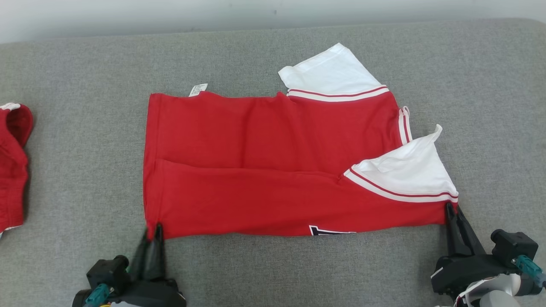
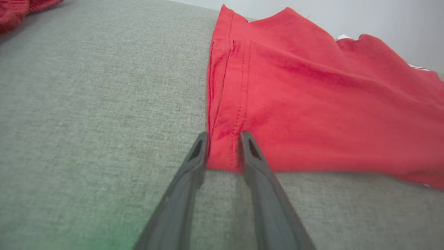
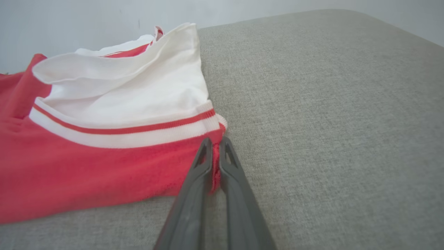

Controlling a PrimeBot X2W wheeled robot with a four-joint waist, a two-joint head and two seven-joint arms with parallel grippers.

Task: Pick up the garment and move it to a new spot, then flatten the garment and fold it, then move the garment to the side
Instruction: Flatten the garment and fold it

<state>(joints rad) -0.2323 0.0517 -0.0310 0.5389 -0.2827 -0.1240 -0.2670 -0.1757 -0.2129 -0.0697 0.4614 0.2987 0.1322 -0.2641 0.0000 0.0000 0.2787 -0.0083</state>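
I'm looking at the garment [image 1: 273, 170], a red shirt with white sleeves, each sleeve set off by a white band with a thin red stripe through it. It lies flat on the grey cushion [image 1: 85, 68], with its near long side folded over onto the body, so a straight crease runs along the middle. A scrap of dark-outlined print [image 1: 330, 231] peeks out at the near edge, and a small white label [image 1: 198, 89] sticks out at the far corner of the hem end.

Its long axis runs straight across from one gripper to the other: the stitched hem end is at the left gripper [image 2: 223, 139], and the sleeve and neck end is at the right gripper [image 3: 215, 144]. The whole shirt spreads away ahead of both sets of fingertips, and its near edge spans the gap between them.

The left gripper's fingers [image 2: 199, 149] stand partly apart, straddling the near hem corner. The cloth between them lies flat and unbunched (I wouldn't call that a grip). The right gripper's fingers [image 3: 204, 156] are closed tight on the red corner just below the near sleeve's striped band, with a pinch of fabric squeezed between them.

Well out beyond the left gripper's outer side lies a second red garment [image 1: 13, 162].
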